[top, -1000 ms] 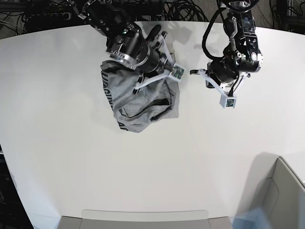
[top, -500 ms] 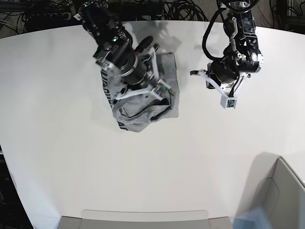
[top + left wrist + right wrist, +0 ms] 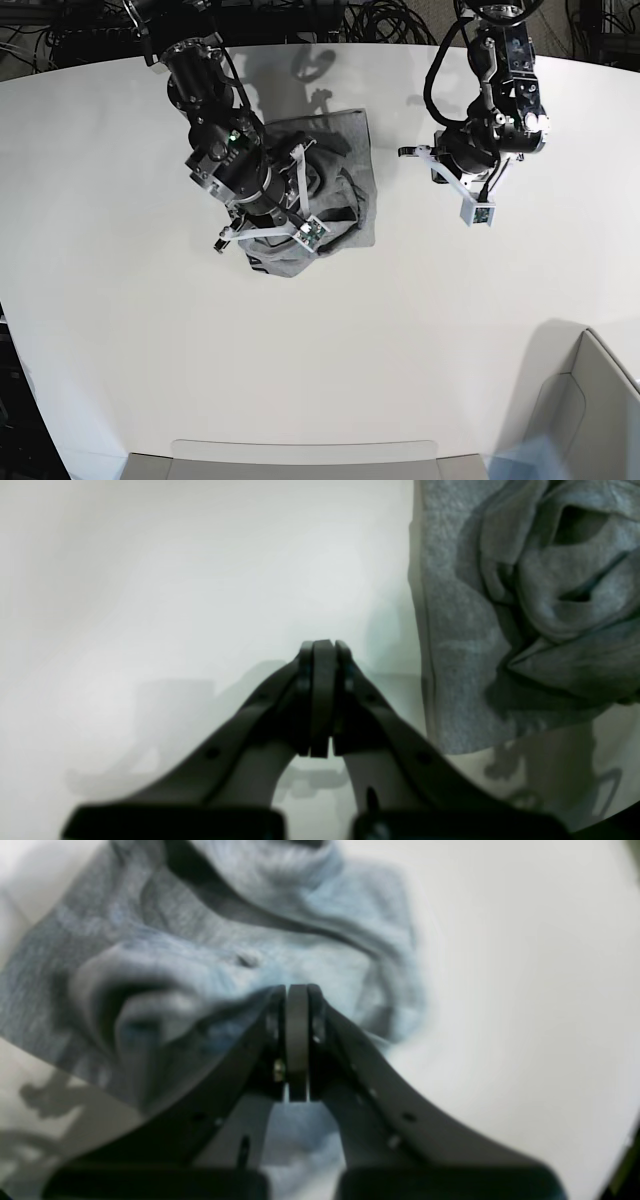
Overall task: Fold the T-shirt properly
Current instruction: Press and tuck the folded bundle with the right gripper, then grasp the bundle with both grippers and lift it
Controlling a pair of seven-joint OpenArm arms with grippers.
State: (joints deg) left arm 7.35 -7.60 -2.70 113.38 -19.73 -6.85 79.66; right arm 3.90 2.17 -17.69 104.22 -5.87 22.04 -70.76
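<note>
Left wrist: my left fingers (image 3: 322,700) are pressed together over bare worktop (image 3: 150,580), the T-shirt (image 3: 525,605) crumpled at right.

Right wrist: my right fingers (image 3: 295,1040), empty, hang over it.

Base: I have swept nearer; shirt remains unfolded.

White table (image 3: 420,330), rounded far edge, fills most of base view; surface plain w/ soft arm shadows. Only thing lying directly on it: grey T-shirt (image 3: 345,150), crumpled in a bunched heap toward the far side, left of table centre, partly hidden under an arm. One straight hemmed edge of shirt lies flat on the tabletop, seen in left wrist view (image 3: 450,630); rest is rolled & creased folds. Right wrist view shows same heap (image 3: 280,955), blurred, bare tabletop beside it.
</note>
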